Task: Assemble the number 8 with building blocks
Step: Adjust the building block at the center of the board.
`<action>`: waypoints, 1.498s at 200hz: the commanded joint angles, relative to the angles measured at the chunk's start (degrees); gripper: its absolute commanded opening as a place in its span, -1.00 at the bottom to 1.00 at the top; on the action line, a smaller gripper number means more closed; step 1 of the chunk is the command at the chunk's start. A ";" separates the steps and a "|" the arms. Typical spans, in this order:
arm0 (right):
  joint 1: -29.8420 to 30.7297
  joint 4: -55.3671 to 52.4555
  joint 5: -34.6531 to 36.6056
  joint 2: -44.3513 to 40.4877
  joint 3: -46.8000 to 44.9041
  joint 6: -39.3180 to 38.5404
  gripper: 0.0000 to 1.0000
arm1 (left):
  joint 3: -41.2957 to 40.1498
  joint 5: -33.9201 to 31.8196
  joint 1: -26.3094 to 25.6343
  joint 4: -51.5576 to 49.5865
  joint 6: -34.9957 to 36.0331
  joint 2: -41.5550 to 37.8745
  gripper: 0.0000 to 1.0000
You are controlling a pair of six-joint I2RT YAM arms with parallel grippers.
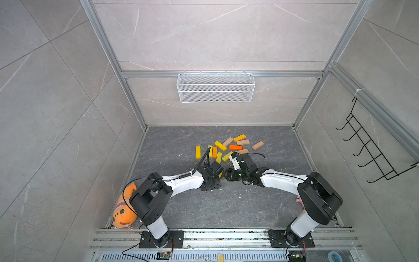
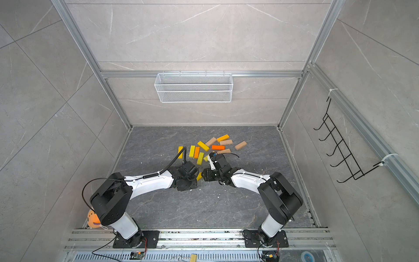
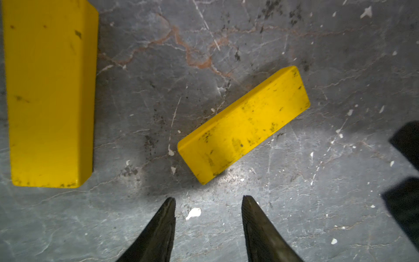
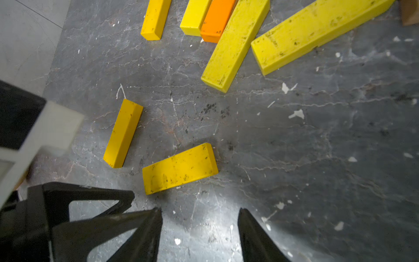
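Left fingers (image 3: 162, 224): you saw them narrowly parted, holding nothing.
Right fingers (image 4: 249, 233): parted, likewise empty.
Yellow block (image 3: 243, 124): lay flat at frame centre in both wrist views, just beyond the tips.
Building blocks (image 1: 235, 147): scattered centre-frame on the bench (image 1: 215, 208).

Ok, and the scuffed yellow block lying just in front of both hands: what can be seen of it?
The yellow block is a flat rectangular bar, painted, probably wood, with slightly rounded edges and black scuffs on its broad face. It lies flat on the dark stone-look table, touching nothing else. The left hand and right hand stand open just short of it, neither touching.
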 commanded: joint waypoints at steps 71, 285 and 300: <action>-1.77 3.43 -4.27 7.96 4.78 2.97 0.07 | -0.90 0.28 -0.18 5.11 -1.22 2.91 -0.01; -1.86 9.08 -6.16 7.59 0.36 5.97 -0.14 | 3.43 -0.74 3.36 4.62 2.74 9.51 -0.14; -1.81 9.55 -5.94 6.96 -0.37 6.35 -0.16 | 3.54 -0.86 4.09 4.68 3.30 9.53 -0.15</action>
